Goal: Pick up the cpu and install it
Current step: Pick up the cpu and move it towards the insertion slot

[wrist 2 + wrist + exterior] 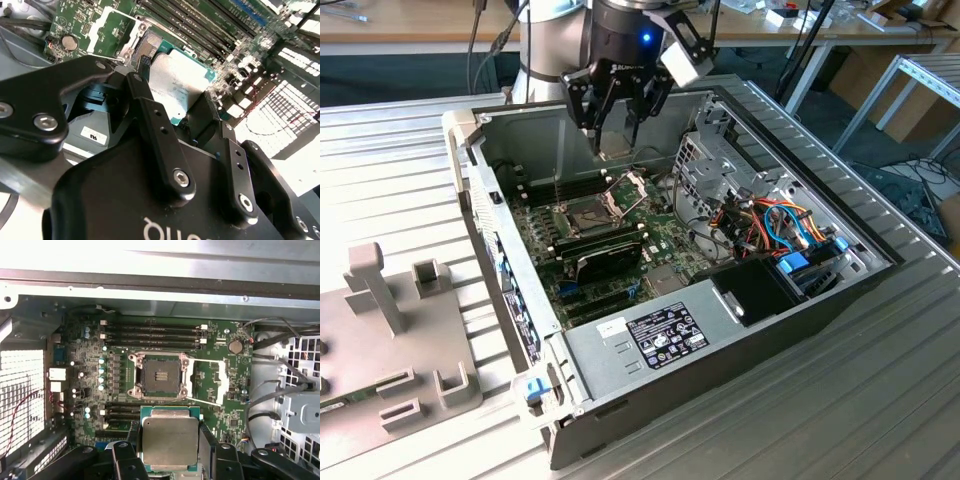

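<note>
My gripper (617,148) hangs inside the open computer case, above the green motherboard (545,235). It is shut on the cpu (170,442), a small square chip with a dull silver top and a green rim, also seen in the second wrist view as the cpu (177,82). Black fingers (206,440) press on two opposite edges of the chip. The chip is held in the air, apart from the board. The open socket (159,375) lies on the board a little beyond the chip, and its hinged metal frame (212,382) is swung aside. In the exterior view the socket (588,213) sits below and in front of the gripper.
Memory slots (150,332) run along both sides of the socket. A long black module (608,252) lies across the board near the socket. A drive cage with coloured cables (775,225) stands at the exterior view's right. The case walls (480,190) ring the board. A grey fixture (390,330) is outside.
</note>
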Controlling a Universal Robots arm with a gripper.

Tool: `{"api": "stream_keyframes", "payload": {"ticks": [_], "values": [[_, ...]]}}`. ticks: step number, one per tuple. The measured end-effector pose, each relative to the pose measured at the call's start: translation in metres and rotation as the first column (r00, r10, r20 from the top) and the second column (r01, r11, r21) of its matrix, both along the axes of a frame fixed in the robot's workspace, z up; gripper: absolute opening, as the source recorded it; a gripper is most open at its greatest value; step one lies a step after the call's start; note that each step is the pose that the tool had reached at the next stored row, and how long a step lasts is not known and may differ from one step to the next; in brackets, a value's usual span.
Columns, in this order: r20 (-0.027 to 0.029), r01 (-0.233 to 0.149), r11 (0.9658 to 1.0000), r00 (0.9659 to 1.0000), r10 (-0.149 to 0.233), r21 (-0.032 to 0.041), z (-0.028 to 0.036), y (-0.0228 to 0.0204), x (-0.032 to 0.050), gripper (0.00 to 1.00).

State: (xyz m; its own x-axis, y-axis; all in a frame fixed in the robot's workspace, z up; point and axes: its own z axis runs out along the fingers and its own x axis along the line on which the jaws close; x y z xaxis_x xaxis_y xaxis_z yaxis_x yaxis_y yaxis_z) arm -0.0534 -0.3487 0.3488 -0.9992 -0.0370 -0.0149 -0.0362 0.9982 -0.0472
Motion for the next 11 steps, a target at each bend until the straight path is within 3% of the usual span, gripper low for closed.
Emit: {"api": "stream_keyframes", "payload": {"ticks": [2, 6, 11], "values": [[0.0000, 0.000, 1.0000, 1.0000, 0.000, 0.0000, -0.0035, 0.0015, -0.0001, 0.55], [0.0001, 0.000, 1.0000, 1.0000, 0.000, 0.0080, -0.0110, 0.0081, -0.0001, 0.55], [0.0000, 0.000, 1.0000, 1.0000, 0.000, 0.0090, -0.0224, 0.0154, -0.0002, 0.55]]}}
